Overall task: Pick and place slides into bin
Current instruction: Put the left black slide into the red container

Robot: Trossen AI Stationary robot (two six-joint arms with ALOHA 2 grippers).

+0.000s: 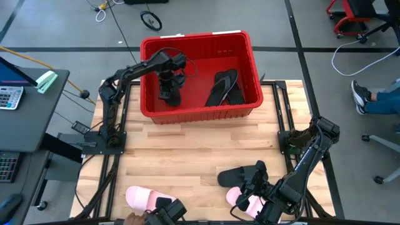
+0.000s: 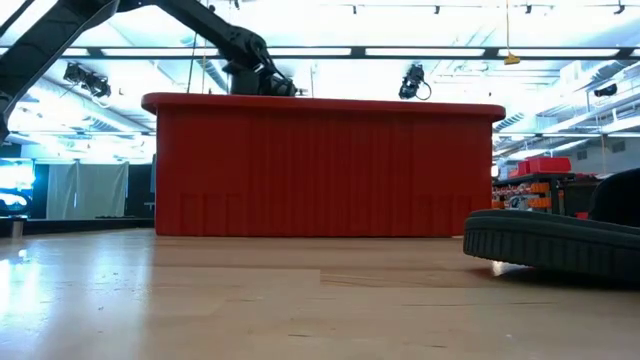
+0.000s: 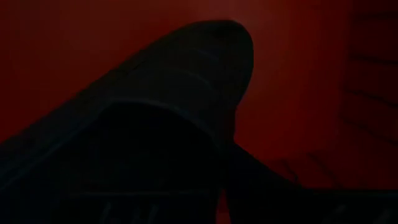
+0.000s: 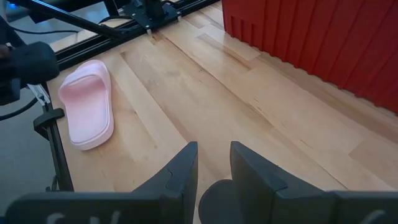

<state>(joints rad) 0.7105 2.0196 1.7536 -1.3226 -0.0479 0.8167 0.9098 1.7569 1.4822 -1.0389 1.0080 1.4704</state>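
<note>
The red bin [image 1: 150, 107] stands at the table's far side and also shows in the low view [image 2: 320, 170]. My left gripper [image 1: 169, 82] reaches down into it, shut on a black slide [image 1: 170, 96] that fills the left wrist view [image 3: 186, 81]. Two more black slides [image 1: 225, 87] lie on the bin's floor. My right gripper [image 1: 253, 184] is at the near right, over a pink slide [image 1: 240, 199], its fingers partly open. A black slide [image 1: 232, 177] lies flat beside it. Another pink slide [image 1: 142, 198] lies at the near left. My left gripper comes at the black slide from above, pointing down. The slide stands on end below the fingers, inside the bin. The slide itself hides the place of contact. My right gripper holds nothing and is well above the table. Its fingers slant down toward the far left. Part of the pink slide is hidden under the gripper.
Bare wood lies between the bin and the near slides. The arm bases and their black rails stand at both table sides. A dark camera mount [image 1: 167, 209] sits at the near edge. A person's legs [image 1: 375, 100] show beyond the table's right side.
</note>
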